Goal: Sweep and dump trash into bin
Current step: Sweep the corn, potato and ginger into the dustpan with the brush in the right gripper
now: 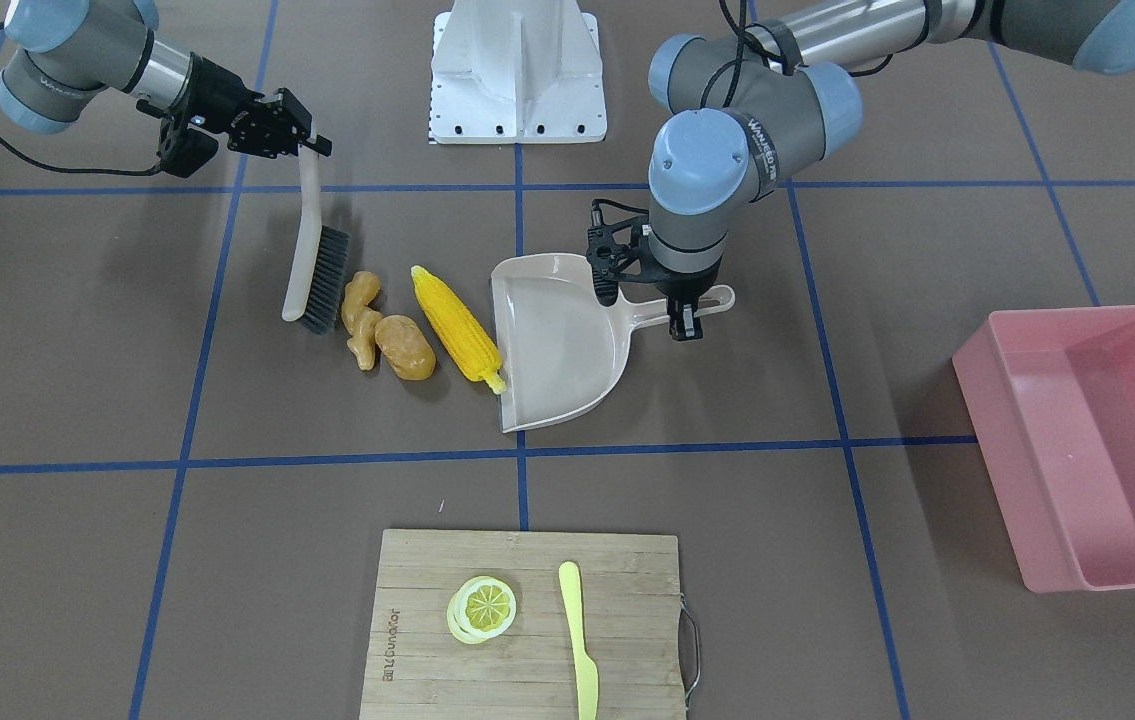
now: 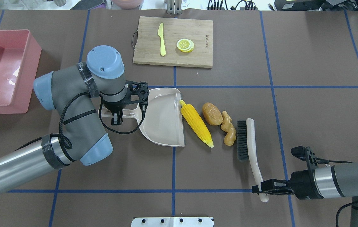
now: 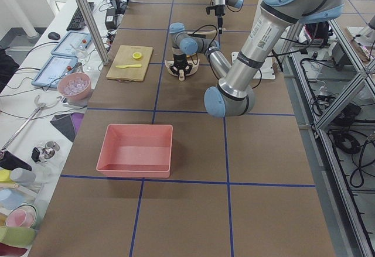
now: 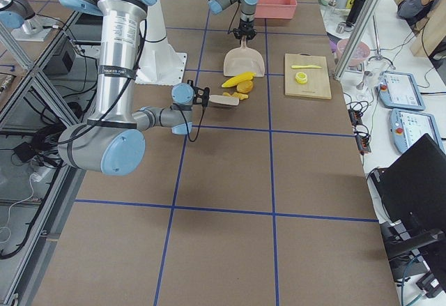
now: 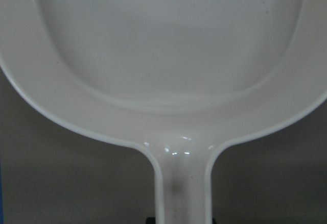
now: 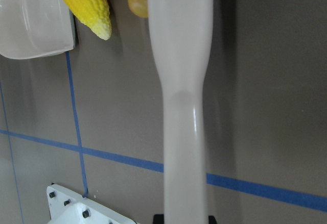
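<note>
The trash lies in a row on the table: a yellow corn cob, a brown potato and a knobbly ginger root. The corn rests along the open lip of a beige dustpan. My left gripper is shut on the dustpan's handle. My right gripper is shut on the handle of a brush, whose bristles stand just behind the ginger. The pink bin sits empty beyond the left arm.
A wooden cutting board on the table's far side carries a lemon slice and a pale yellow knife. The white robot base stands at the near edge between the arms.
</note>
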